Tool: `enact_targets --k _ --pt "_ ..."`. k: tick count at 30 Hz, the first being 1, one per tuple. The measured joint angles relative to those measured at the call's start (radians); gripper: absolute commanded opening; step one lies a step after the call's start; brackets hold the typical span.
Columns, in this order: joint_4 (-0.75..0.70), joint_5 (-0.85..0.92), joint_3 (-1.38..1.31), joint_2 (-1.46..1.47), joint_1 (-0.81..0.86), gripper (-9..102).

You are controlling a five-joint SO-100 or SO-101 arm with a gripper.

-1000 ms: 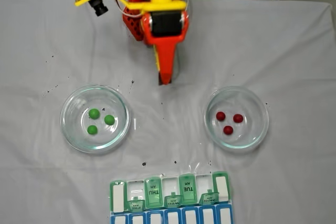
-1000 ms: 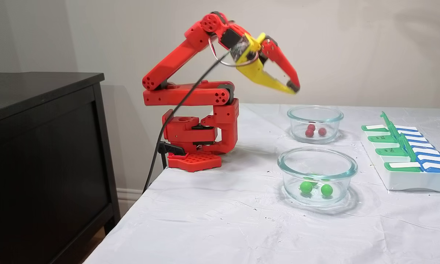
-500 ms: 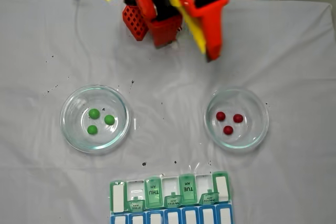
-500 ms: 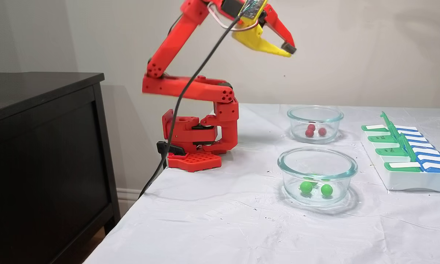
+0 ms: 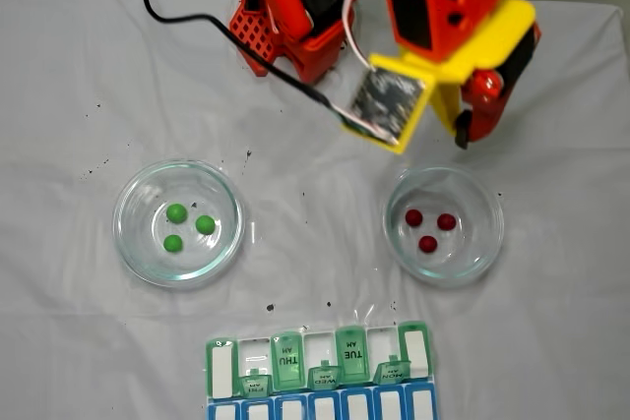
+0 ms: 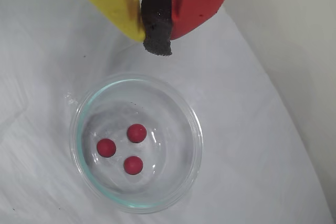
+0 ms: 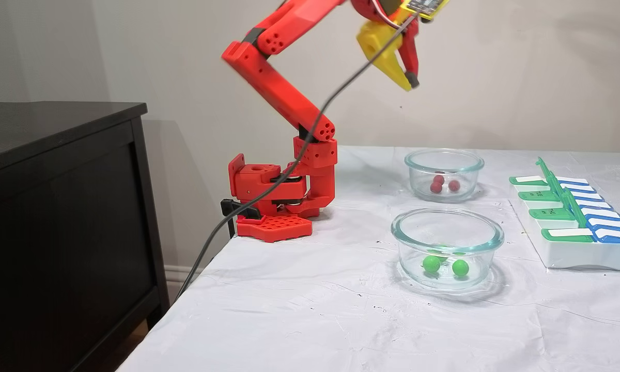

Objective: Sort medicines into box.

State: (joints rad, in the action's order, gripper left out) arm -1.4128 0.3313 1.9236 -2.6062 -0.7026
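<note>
To do this step well, I think the pincer (image 6: 156, 27) should open first, then go straight down over one red pill (image 6: 137, 133) in the glass dish (image 6: 194, 129) near the tabletop's (image 5: 571, 322) right edge. Now the pincer is closed and empty, touching nothing, high above this dish. The pill organizer (image 5: 320, 371) lies at the front edge.
</note>
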Motion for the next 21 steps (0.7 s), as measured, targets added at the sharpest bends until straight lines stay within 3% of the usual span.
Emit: enact_targets --k 12,15,17,21 --pt "0.087 0.083 0.048 0.127 0.038 0" --pt "0.130 0.083 0.018 0.241 0.072 9" --pt "0.149 0.101 0.012 0.314 0.074 6" --pt "0.169 0.179 0.012 0.413 0.051 12"
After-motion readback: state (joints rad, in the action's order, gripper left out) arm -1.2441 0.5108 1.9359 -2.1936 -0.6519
